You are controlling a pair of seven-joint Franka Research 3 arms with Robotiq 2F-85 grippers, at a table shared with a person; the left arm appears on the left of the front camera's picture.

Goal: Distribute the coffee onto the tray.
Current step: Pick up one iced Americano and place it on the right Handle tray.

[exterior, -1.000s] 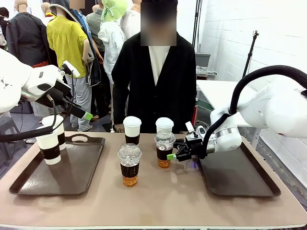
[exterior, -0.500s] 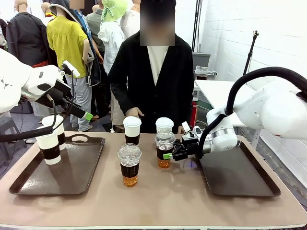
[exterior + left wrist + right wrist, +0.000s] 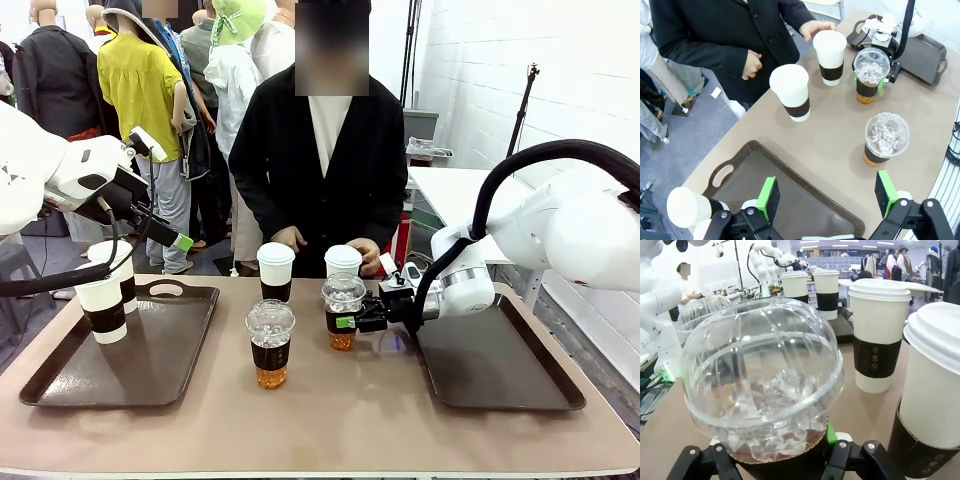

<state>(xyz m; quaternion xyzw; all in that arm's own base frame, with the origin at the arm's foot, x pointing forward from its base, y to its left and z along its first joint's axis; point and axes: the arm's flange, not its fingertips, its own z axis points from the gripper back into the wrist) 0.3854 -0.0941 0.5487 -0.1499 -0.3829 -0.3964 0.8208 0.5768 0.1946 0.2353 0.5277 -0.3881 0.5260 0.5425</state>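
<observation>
Front view: the right pincer (image 3: 347, 322) sat at mid-table, its green pads closed on the dark band of a domed cup (image 3: 343, 298). That cup stood on the table (image 3: 340, 425), just left of the right tray (image 3: 500, 375). In the right wrist view the dome bulked so large that it hid one pad, and only the other (image 3: 830, 433) peeked out against the band. Whether the cup's foot had left the table, I couldn't tell.

Behind it, the far-right paper cup (image 3: 343, 258) was half covered by the dome. The far-left paper cup (image 3: 275, 270) stood clear beside it, with the person's hands (image 3: 365, 250) just beyond. A second domed cup (image 3: 270, 345) stood nearer and to the left, apart from the rest.

On the left tray (image 3: 185, 345) a front paper cup (image 3: 103, 310) overlapped a rear paper cup (image 3: 124, 272), with a black cable crossing both. The left pincer (image 3: 827, 196) hung high above that tray, jaws wide apart and gripping nothing.

For room, the right tray's brown bed lay open to its rim, and so did the near strip of table.
</observation>
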